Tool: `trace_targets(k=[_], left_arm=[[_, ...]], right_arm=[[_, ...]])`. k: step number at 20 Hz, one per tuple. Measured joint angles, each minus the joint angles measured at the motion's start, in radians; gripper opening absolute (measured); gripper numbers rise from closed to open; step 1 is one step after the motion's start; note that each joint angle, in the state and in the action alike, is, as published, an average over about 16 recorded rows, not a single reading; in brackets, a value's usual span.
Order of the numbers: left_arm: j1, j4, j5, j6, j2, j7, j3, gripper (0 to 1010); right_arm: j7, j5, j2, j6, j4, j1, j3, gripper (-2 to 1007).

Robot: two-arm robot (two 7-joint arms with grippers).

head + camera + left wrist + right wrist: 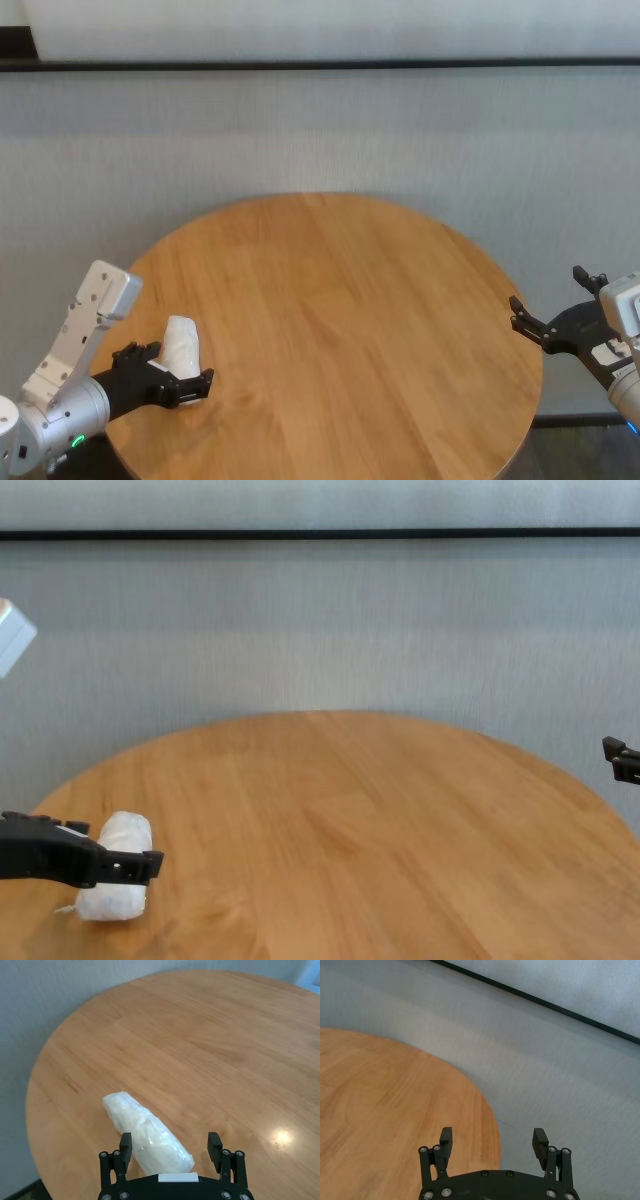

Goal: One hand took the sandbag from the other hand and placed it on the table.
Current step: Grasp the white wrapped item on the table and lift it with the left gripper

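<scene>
- Counter (340, 330): round, light-brown planks. Its middle is bare; the only thing on it lies at my left near edge.
- Left arm: reaches in over that near-left edge, and the left gripper (171, 1150) sits low over the counter, straddling the near end of the sandbag (146, 1132).
- Right arm: parked off the counter's right edge. The right gripper (493, 1141) is held over the rim with fingers spread and nothing between them. Leave it there.
- Sandbag: lies flat on the wood, long axis pointing away from my left wrist and slightly skewed. One finger (125, 1144) is just beside or touching its flank; the other (215, 1143) stands well apart from it.
- Left fingers: spread wide, pinching nothing.
- Judgement, step in hand: the bag looks off-centre. I'd keep the fingers open and draw the left gripper back slowly; crinkly wrap over soft fill may slip or bulge.
- Judgement: the handover is done, so leave the bag lying on the counter.
</scene>
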Motion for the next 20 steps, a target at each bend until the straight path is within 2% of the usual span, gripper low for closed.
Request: trace_targets(k=[8, 20], left_arm=[[0.002, 0.003, 0.017, 0.019, -0.008, -0.009, -0.005, 1000], [0.011, 0.018, 0.064, 0.022, -0.019, 0.001, -0.018, 1000]], right_arm=[[0.0, 0.0, 0.0, 0.0, 0.0, 0.0, 0.0, 1007], [0.0, 0.0, 0.0, 0.0, 0.0, 0.0, 0.0, 1007]])
